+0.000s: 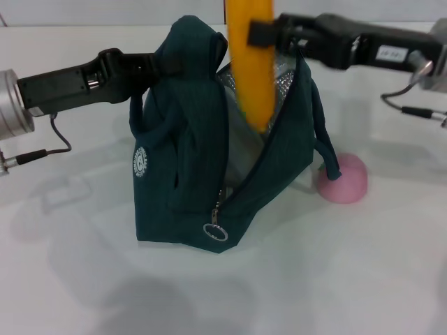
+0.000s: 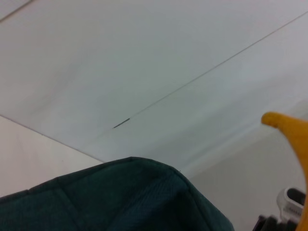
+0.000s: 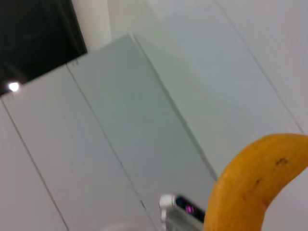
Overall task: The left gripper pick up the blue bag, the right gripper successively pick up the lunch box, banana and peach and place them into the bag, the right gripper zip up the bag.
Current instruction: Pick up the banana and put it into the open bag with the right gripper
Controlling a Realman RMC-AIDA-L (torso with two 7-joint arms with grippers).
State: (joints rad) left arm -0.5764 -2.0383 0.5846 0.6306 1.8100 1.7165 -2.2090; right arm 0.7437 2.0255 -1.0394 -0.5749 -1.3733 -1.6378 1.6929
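Lowering the banana (image 1: 253, 63) into the blue bag (image 1: 183, 174) is the step I judge to be in hand: my right gripper (image 1: 269, 33) has its fingers clamped across the fruit, which hangs upright with its lower tip just inside the open, foil-lined mouth. My left gripper (image 1: 164, 68) grips the bag's top edge from the left and holds it up on the counter (image 1: 363, 279). I cannot see the lunch box; it may be inside already. The peach (image 1: 343, 178) sits on the counter just right of the bag, so it comes next. I need to go lower, then release. The bag's round white logo (image 1: 141, 162) carries lettering too small to read.
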